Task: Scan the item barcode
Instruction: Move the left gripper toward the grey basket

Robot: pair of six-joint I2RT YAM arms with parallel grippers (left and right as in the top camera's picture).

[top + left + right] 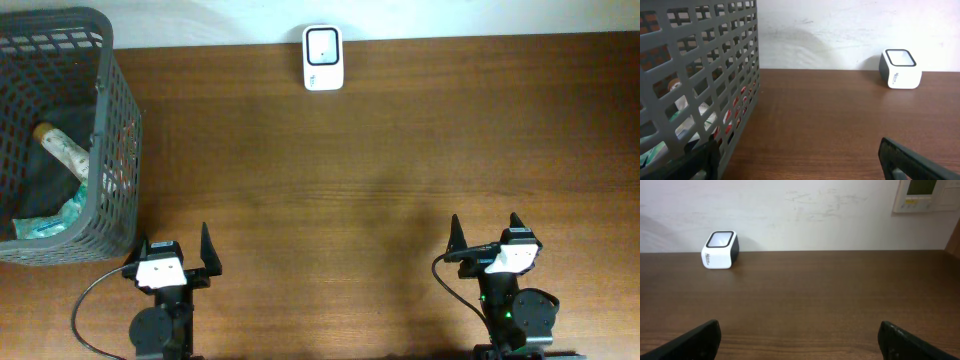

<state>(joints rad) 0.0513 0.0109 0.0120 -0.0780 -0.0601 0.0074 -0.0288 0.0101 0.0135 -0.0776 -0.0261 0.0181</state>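
L pincer (174, 243), R pincer (485, 228): jaws wide apart, empty; both low, level, pointing fwd.

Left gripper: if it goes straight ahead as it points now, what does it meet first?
For the left gripper, the midline looks free to the wall; its left finger may graze the basket close beside it.
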